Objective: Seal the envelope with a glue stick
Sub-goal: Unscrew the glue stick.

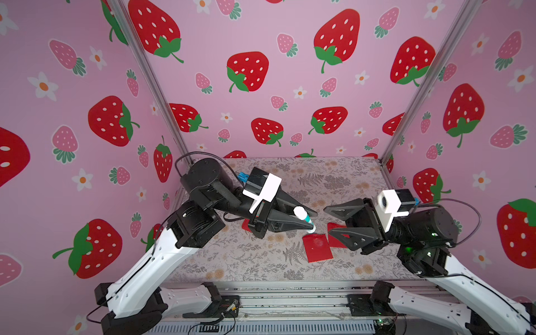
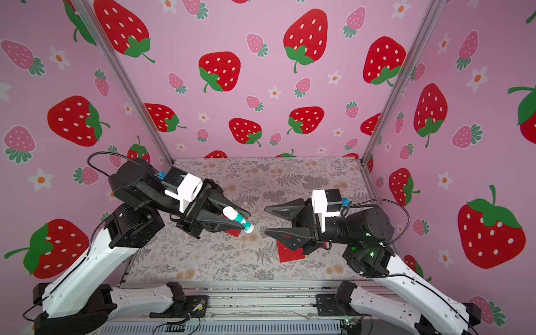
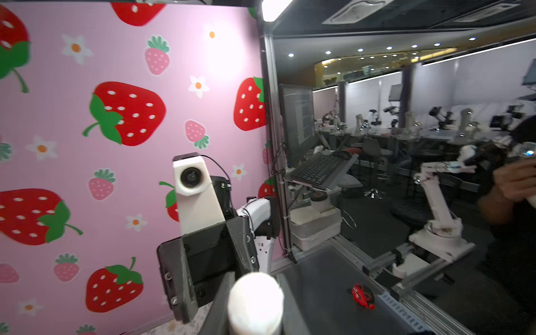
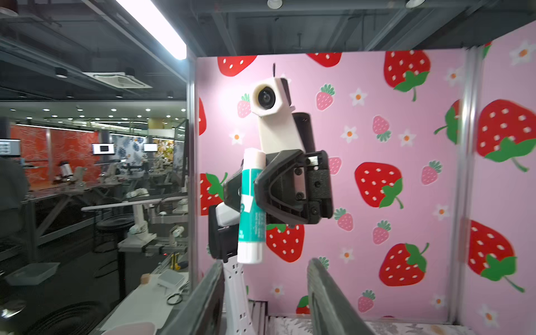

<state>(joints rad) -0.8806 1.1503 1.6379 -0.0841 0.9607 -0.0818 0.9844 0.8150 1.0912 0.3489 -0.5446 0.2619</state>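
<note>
Smooth white plastic, slight sheen, on short cylindrical glue stick (image 4: 249,220); teal label band equally smooth. Matt red paper for flat rectangular envelope (image 1: 317,248). Matt, cloth-like look to grey floral table cover (image 1: 232,255). Matt black plastic, finely ridged, on angular right gripper (image 1: 327,219). Glossy smooth white plastic on arm shells (image 1: 139,284). Brushed silver metal on frame posts (image 1: 425,87).

Small clear gap between left gripper (image 1: 313,222) and right gripper (image 1: 327,219)
</note>
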